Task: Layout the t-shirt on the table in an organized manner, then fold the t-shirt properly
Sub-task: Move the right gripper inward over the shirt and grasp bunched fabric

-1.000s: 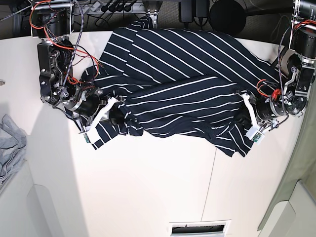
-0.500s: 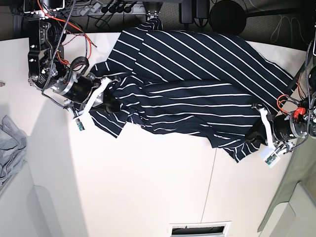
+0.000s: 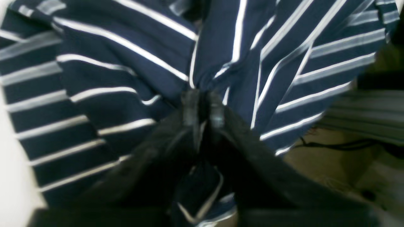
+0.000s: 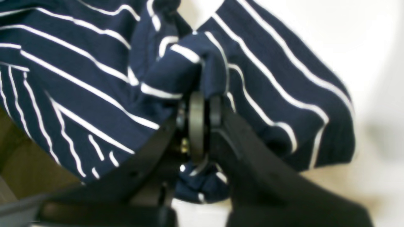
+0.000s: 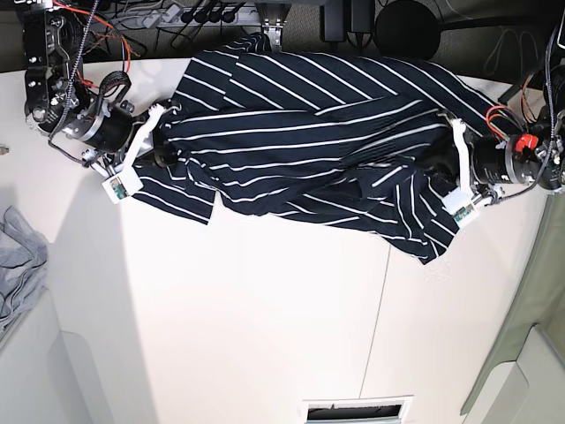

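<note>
Place: I'm working a robotics lab bench.
Evidence: two robot arms (image 5: 75,97) with exposed red wiring, mounted at a cream table (image 5: 265,318).
Background: power strip (image 5: 190,12) and black cables along the far edge.

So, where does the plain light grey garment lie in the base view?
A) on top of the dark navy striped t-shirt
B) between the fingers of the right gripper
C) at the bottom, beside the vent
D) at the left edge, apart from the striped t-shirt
D: the crumpled light grey garment lies at the left edge, with bare cream table between it and the dark navy white-striped t-shirt.
</note>
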Motion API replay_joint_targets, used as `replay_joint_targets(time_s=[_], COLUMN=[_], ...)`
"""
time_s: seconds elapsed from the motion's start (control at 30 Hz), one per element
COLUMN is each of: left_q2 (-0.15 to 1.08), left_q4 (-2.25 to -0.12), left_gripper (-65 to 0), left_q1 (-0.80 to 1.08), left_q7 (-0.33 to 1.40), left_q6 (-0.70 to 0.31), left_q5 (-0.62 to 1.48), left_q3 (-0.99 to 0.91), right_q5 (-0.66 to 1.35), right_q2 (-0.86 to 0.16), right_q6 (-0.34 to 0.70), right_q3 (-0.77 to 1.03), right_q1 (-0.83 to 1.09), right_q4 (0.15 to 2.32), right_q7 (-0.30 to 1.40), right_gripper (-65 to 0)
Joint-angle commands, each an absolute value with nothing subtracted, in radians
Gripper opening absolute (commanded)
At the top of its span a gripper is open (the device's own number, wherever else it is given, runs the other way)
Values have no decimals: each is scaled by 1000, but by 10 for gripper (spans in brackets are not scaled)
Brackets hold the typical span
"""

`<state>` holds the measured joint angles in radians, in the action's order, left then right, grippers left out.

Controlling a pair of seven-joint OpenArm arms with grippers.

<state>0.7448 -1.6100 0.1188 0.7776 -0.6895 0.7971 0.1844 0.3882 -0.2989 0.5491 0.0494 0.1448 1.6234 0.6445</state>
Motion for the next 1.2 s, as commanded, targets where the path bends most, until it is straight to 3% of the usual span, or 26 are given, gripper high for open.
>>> replay_joint_targets(time_s=[0.0,0.07,0.1,0.2,0.27,0.6,0.93,1.0,1.1,1.13,1.17], left_q2=[759,758,759,753,743,685,596,596,596,596,596], left_q4=[-1625,-1625,-1625,-1633,-1650,-1680,-1680,-1680,-1681,-1681,-1681], left_gripper=[-454,-370,-360,-360,-360,-360,-360,-361,-362,-362,-362], left_q1=[119,128,127,116,113,114,165,178,187,187,187], left_q7=[764,763,759,752,752,752,753,758,810,835,856], left_q6=[-698,-698,-698,-698,-698,-698,-698,-698,-698,-698,-698], left_q5=[812,812,812,816,843,915,849,863,931,966,1002], left_q3=[176,176,175,150,105,0,1,1,1,1,1], right_q5=[401,400,402,440,466,422,199,198,198,198,198], right_q2=[-307,-302,-299,-296,-295,-133,-88,-89,-89,-89,-88], right_q6=[545,545,545,541,545,547,523,523,519,520,520], right_q3=[54,54,54,54,54,30,-232,-250,-251,-251,-251], right_q1=[142,144,144,139,130,-39,-179,-183,-184,-187,-189], right_q4=[1641,1641,1641,1642,1658,1674,1297,1265,1262,1262,1262], right_q7=[629,629,629,624,617,618,575,572,570,562,548], right_gripper=[-650,-650,-631,-392,-348,-348,-354,-420,-609,-650,-650])
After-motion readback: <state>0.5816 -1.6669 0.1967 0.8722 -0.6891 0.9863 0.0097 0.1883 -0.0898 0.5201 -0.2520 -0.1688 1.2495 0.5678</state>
